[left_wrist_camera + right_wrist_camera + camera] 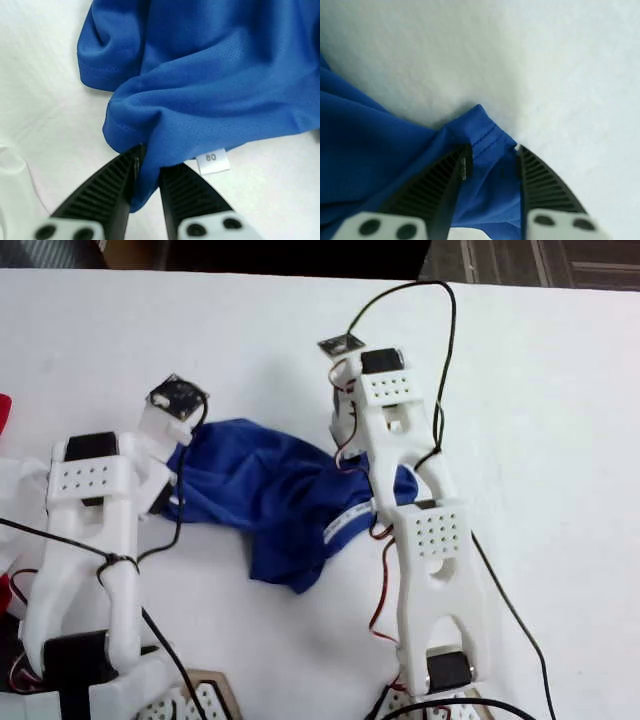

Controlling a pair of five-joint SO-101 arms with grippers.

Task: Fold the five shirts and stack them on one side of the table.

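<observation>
A crumpled blue shirt lies on the white table between my two arms. Its white label sits at one edge. My left gripper is shut on a hemmed fold of the shirt at its left side; in the high view that gripper is mostly under the wrist. My right gripper is open, with a hemmed corner of the shirt between its fingers, at the cloth's right side next to the right arm.
Something red shows at the table's left edge, partly behind the left arm. Black cables loop around the right arm. Bare white tabletop stretches to the right and at the back.
</observation>
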